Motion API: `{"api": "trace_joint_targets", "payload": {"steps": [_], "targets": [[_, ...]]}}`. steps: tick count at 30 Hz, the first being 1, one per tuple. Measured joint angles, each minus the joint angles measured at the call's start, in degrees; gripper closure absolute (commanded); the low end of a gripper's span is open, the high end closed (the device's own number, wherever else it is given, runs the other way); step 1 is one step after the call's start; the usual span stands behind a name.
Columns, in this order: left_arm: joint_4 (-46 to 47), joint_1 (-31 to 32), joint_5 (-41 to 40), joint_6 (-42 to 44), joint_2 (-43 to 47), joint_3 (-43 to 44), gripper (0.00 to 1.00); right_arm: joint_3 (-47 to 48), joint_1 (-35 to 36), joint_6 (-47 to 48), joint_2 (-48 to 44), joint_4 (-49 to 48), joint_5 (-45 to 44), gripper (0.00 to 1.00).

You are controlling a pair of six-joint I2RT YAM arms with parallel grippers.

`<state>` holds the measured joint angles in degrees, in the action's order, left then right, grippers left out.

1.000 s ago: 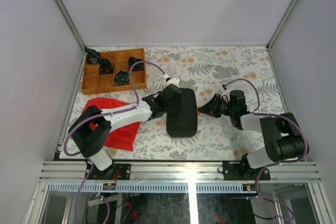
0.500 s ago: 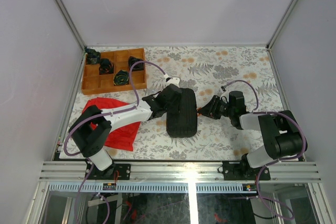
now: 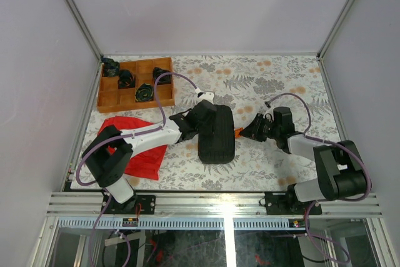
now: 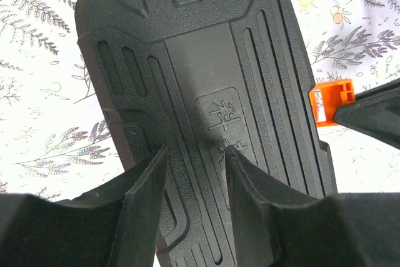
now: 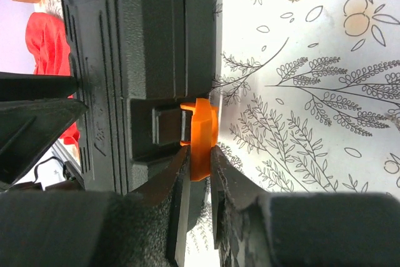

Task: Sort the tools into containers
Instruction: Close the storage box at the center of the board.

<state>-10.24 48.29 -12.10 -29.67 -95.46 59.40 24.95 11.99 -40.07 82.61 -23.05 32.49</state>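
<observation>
At the upper left of the overhead view you have the wooden tray [image 3: 107, 99], with small dark objects [image 3: 144, 92] in several of its compartments; they are too small to identify. Just below it the red cloth [image 3: 140, 148] lies crumpled on the flower-patterned table [image 3: 281, 85], partly under your left arm. That arm reaches right and up toward the middle of the frame, where your left hand [image 3: 201, 115] sits on the upper left part of the black case [image 3: 217, 137]. In the left wrist view this hand [image 4: 197, 154] has its fingers [image 4: 147, 198] apart, tips resting on the ribbed lid with nothing gripped between them. The case lies closed and flat on the table at the centre of the frame, its long side running up and down the picture. On its right edge the orange latch [image 3: 238, 132] sticks out. Your right hand [image 3: 245, 132] comes in from the right and meets it there: in the right wrist view the hand [image 5: 200, 161] has its fingers [image 5: 178, 198] nearly together, clamped on the lower end of the latch [image 5: 201, 129], which stands out from the case's edge.
</observation>
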Motion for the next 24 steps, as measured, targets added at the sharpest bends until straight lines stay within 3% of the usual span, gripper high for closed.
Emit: {"api": "trace_joint_targets", "payload": {"steps": [12, 24], "targets": [[1.5, 0.1, 0.3, 0.0, -0.8, 0.4, 0.59, 1.2, 0.3, 3.6, -7.3, 7.3, -3.2, 0.83], [1.6, 0.1, 0.5, 0.0, -0.8, 0.4, 0.59, -2.3, 0.1, -0.9, -7.3, -1.8, -0.2, 0.72]]}}
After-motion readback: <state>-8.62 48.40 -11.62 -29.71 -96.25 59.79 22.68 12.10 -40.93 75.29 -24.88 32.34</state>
